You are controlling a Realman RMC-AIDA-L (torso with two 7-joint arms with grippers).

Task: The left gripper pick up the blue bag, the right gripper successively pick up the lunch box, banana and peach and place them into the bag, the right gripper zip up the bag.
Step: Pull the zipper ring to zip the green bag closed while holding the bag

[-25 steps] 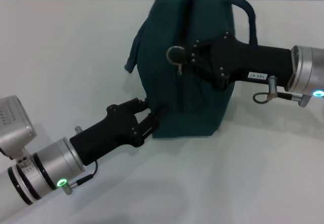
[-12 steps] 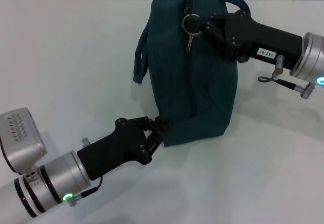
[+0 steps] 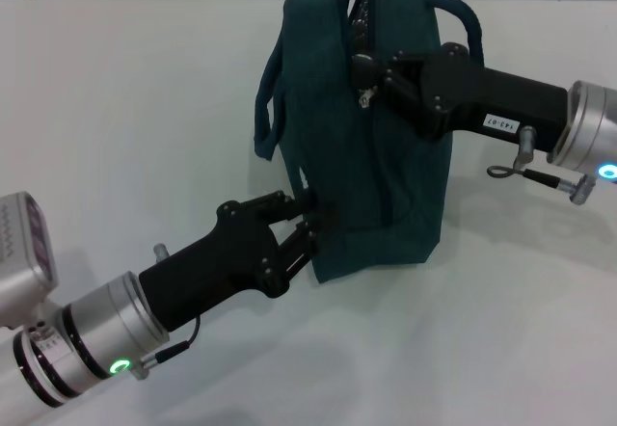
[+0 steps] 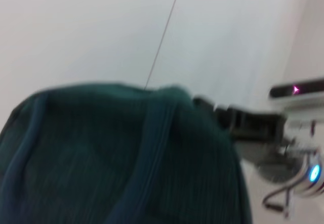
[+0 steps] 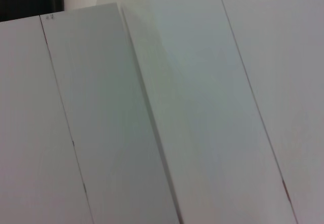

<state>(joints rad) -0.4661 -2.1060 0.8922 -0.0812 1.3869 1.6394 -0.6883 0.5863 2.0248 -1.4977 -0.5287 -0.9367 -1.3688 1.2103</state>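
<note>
The dark blue cloth bag [image 3: 362,127] stands upright on the white table [image 3: 116,108]. The left gripper [image 3: 307,224] pinches its bottom corner with closed jaws. The right gripper [image 3: 364,67] grips the zipper pull up top.

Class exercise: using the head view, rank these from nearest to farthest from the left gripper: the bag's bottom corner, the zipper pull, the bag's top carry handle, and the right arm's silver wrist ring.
1. Bottom corner of the blue bag: right at the left gripper.
2. Zipper pull: higher up the bag's front, at the right gripper.
3. Top carry handle: at the bag's top, farther back.
4. Silver wrist ring: far right edge.
</note>
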